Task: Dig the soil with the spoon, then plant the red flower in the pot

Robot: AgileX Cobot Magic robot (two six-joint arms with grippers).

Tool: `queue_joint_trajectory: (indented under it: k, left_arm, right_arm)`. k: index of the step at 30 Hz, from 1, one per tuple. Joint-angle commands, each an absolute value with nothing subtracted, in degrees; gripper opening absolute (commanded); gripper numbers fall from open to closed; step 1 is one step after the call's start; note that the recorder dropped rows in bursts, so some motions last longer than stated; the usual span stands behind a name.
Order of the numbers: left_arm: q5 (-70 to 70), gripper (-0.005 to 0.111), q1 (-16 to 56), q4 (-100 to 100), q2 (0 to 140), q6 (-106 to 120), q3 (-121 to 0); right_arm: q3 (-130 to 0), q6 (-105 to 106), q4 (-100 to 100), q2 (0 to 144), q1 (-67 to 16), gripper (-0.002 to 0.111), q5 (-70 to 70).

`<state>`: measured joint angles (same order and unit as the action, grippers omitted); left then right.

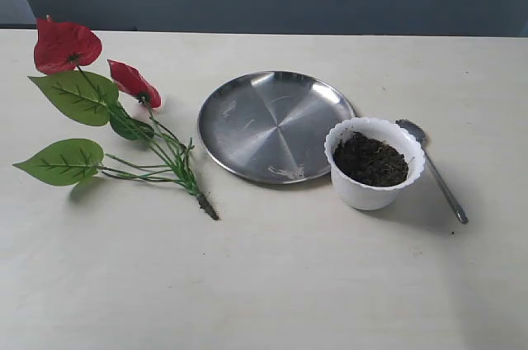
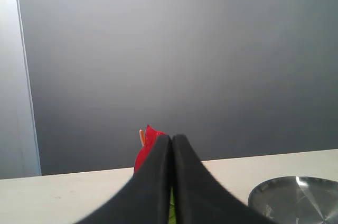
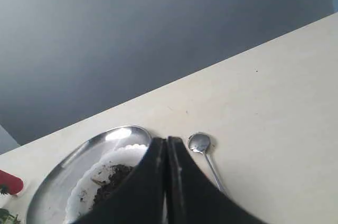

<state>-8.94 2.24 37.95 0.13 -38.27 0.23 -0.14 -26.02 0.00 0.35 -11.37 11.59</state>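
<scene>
The red flower [image 1: 99, 111] lies flat on the table at the left, blooms toward the back, stem base toward the front. A white pot [image 1: 374, 162] with a wavy rim stands right of centre, with dark soil [image 1: 370, 159] inside. The silver spoon [image 1: 432, 168] lies on the table just right of the pot, bowl toward the back. Neither gripper shows in the exterior view. My left gripper [image 2: 171, 138] is shut and empty, with a red bloom [image 2: 147, 145] behind its tips. My right gripper [image 3: 166, 140] is shut and empty, short of the pot [image 3: 108, 179] and the spoon [image 3: 203, 150].
A round steel plate [image 1: 272, 123] lies between the flower and the pot, touching the pot's left side. A dark grey wall runs along the table's far edge.
</scene>
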Motion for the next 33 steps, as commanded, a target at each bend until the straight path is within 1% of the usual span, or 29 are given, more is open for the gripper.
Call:
queue_joint_trajectory:
  k: [1,9,13,28,33]
  left_arm:
    - [-8.94,0.0,2.51,37.77,0.0,-38.39,0.0]
    - [-8.94,0.0,2.51,37.77,0.0,-38.39,0.0]
    - [-8.94,0.0,2.51,37.77,0.0,-38.39,0.0]
    - [-8.94,0.0,2.51,37.77,0.0,-38.39,0.0]
    - [-8.94,0.0,2.51,37.77,0.0,-38.39,0.0]
  right_arm:
    - [0.0,-25.64,0.49,0.0,-11.53,-0.001,10.0]
    - [0.0,-25.64,10.69,0.0,-11.53,-0.001,-4.9]
    - [0.0,-25.64,13.56,0.0,-11.53,-0.001,-9.01]
    - [0.0,-26.88,13.58,0.0,-11.53,-0.001,-8.1]
    - [0.0,-26.96,14.29,0.0,-11.53,-0.001,-10.84]
